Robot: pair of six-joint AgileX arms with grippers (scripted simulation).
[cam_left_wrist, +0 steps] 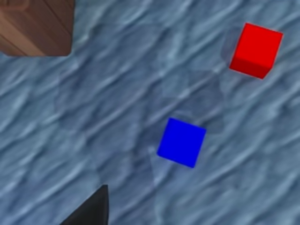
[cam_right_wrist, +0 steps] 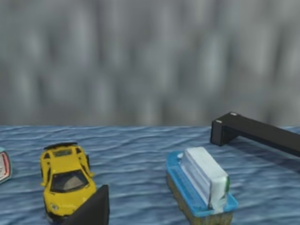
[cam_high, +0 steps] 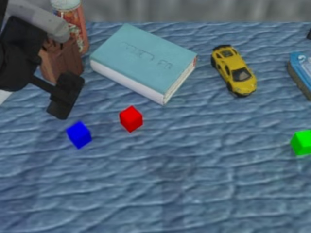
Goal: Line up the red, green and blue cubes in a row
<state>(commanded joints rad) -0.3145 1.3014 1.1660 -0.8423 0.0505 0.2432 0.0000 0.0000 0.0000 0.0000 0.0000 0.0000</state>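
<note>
The blue cube (cam_high: 78, 134) sits on the blue cloth at the left, with the red cube (cam_high: 130, 118) a short way to its right. The green cube (cam_high: 301, 142) lies alone at the far right edge. My left gripper (cam_high: 60, 109) hovers just behind and left of the blue cube, open and holding nothing. In the left wrist view the blue cube (cam_left_wrist: 181, 142) is ahead of one dark fingertip (cam_left_wrist: 96, 208), and the red cube (cam_left_wrist: 256, 49) is farther off. My right arm is out of the top view. Its wrist view shows one fingertip (cam_right_wrist: 96, 208) set wide to one side, with nothing held.
A pale blue book (cam_high: 143, 62) lies behind the red cube. A yellow toy car (cam_high: 233, 69) is at the back right. A blue-and-white object (cam_high: 301, 73) lies at the right edge. A wooden block (cam_high: 60, 60) and a can (cam_high: 73, 19) stand under my left arm.
</note>
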